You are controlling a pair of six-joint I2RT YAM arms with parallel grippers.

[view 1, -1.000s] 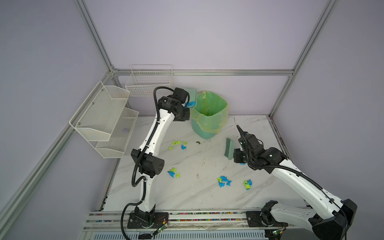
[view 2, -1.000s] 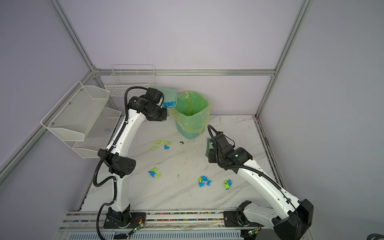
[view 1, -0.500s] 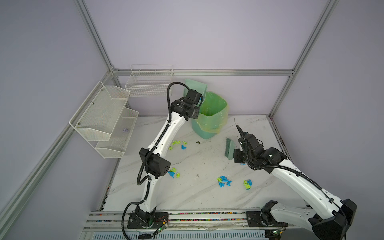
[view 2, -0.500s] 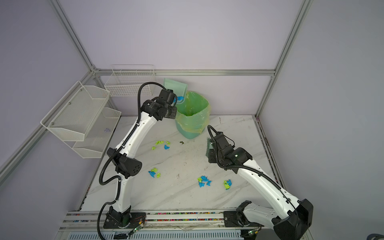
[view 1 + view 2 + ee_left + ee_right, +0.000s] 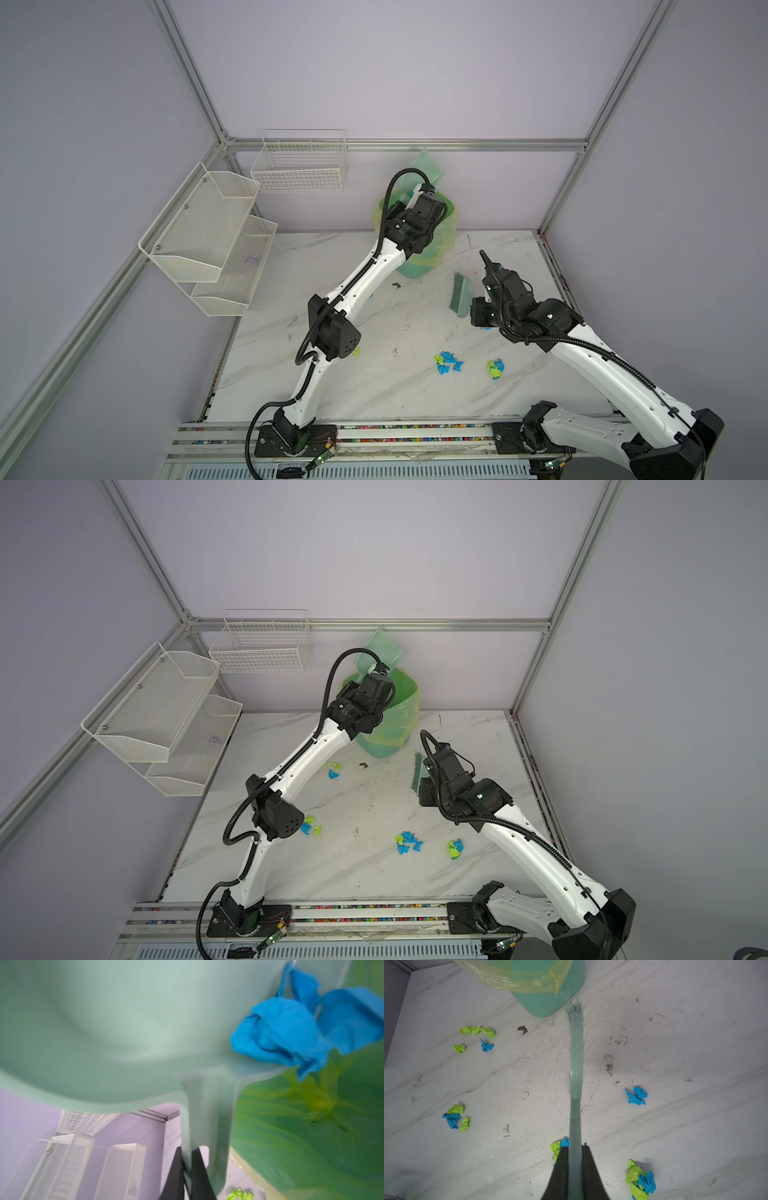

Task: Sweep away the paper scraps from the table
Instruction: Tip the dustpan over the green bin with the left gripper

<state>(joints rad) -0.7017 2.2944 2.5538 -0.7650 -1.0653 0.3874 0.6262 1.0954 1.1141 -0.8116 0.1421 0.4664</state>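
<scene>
My left gripper (image 5: 187, 1159) is shut on the handle of a pale green dustpan (image 5: 124, 1022), which is tilted over the green-bagged bin (image 5: 440, 245). Blue paper scraps (image 5: 280, 1032) sit at the pan's edge above the bag. My right gripper (image 5: 575, 1151) is shut on a green brush (image 5: 576, 1053), held over the table (image 5: 374, 386) right of the bin. More blue and yellow-green scraps lie in clusters on the table (image 5: 408, 843), (image 5: 455, 848), (image 5: 311, 825), (image 5: 332, 769). A blue pair (image 5: 636, 1096) lies beside the brush.
A wire basket (image 5: 299, 166) hangs on the back wall and white mesh shelves (image 5: 208, 232) jut in from the left. A dark olive speck (image 5: 396, 285) lies near the bin. A metal rail (image 5: 395, 428) with coloured beads runs along the front edge.
My left arm has swung the dustpan to the right, from beside the bin to over its mouth, and tipped it. The right arm and brush have stayed put.
</scene>
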